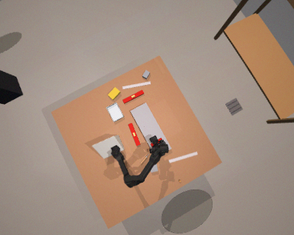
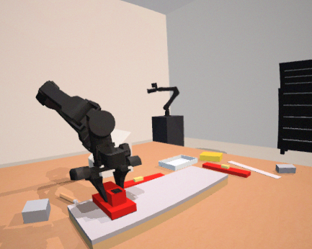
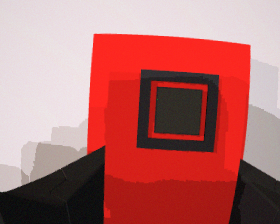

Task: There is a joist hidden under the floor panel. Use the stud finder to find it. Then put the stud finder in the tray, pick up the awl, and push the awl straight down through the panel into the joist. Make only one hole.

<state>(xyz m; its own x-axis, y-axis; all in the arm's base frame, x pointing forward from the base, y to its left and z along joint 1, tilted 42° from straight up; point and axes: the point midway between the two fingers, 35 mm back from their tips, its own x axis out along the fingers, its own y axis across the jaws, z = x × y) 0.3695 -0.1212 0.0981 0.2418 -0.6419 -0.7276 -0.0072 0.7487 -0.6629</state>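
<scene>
My gripper (image 2: 112, 194) (image 3: 167, 156) is shut on the red stud finder (image 2: 124, 211) (image 3: 171, 52), one finger on each side of its raised block. The stud finder appears to sit flat on the pale floor panel (image 1: 147, 116) (image 2: 192, 183) (image 3: 31, 60), near the end by the awl. Its square window looks dark in the wrist view. The awl (image 1: 144, 159) (image 2: 67, 197) lies on the table beside the panel, its orange handle pointing away from it; its tip is hard to see. The white tray (image 1: 115, 112) (image 2: 175, 167) stands beyond the panel's other end and shows no tool in it.
A red level (image 1: 134, 134) (image 2: 153, 177) lies along the panel's side, and another red level (image 1: 133, 96) (image 2: 238, 172) lies past its far end. A yellow block (image 1: 114, 93) (image 2: 210, 156) is near the tray. A grey block (image 2: 36, 210) stands near the awl. White strips (image 1: 136, 85) (image 1: 183, 157) lie farther out.
</scene>
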